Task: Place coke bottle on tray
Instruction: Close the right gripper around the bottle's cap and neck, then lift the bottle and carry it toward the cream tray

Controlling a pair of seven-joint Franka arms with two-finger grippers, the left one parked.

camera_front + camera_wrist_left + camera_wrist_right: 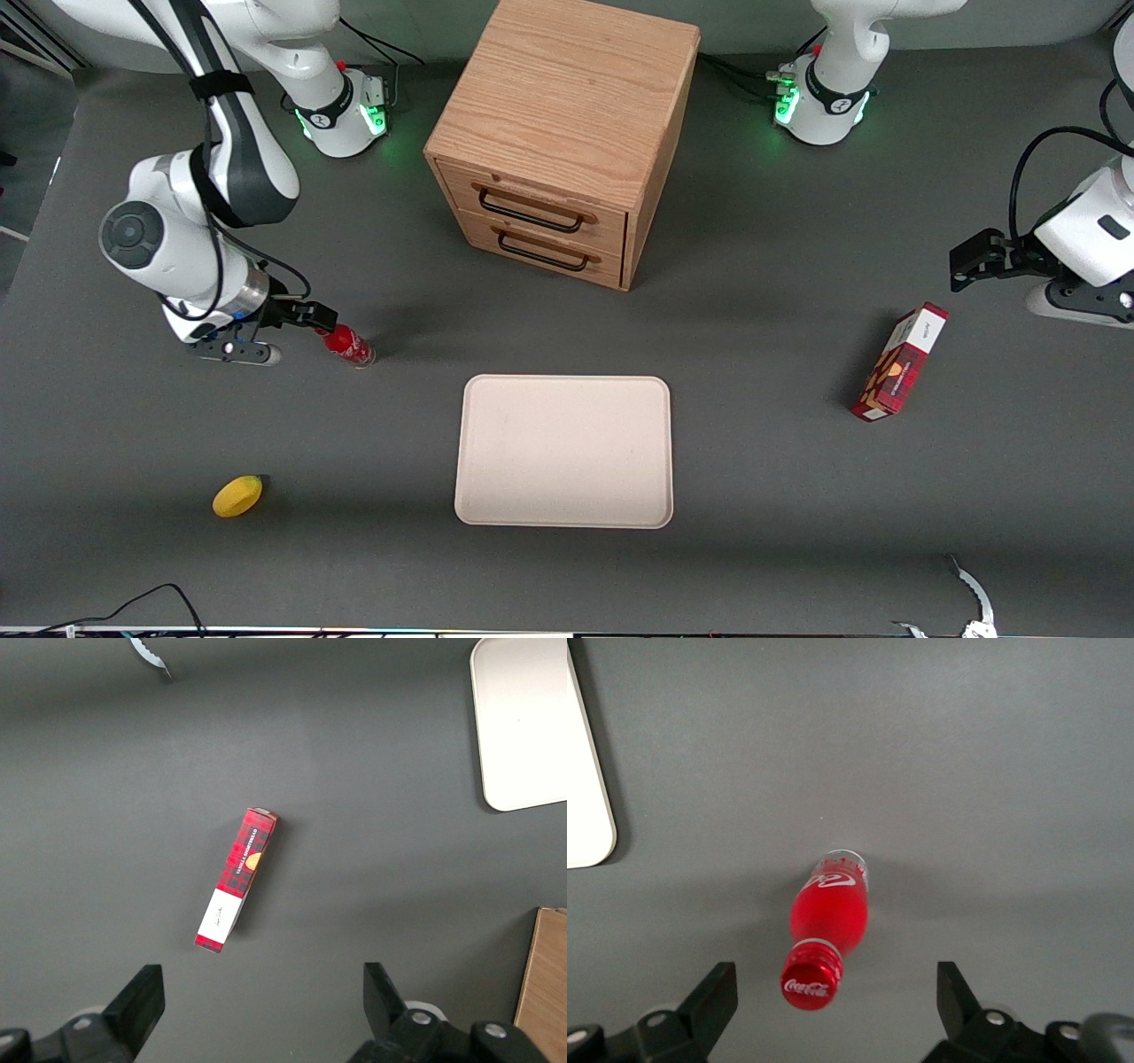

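Nearest the hand (833, 1010), we find the coke bottle (826, 930) standing upright on the tabletop (177, 425), its red cap (811, 986) just below and between the spread fingers (713, 997), neither of which touches it. Only the finger ends show in the wrist view; the palm is cut off. From the front, the hand (306, 316) partly covers the bottle (347, 345) top. Farther from the hand, well apart, lies the tray (564, 451), bare; in the wrist view only its rounded corner (586, 806) shows. A lemon (237, 495) sits nearer the front camera.
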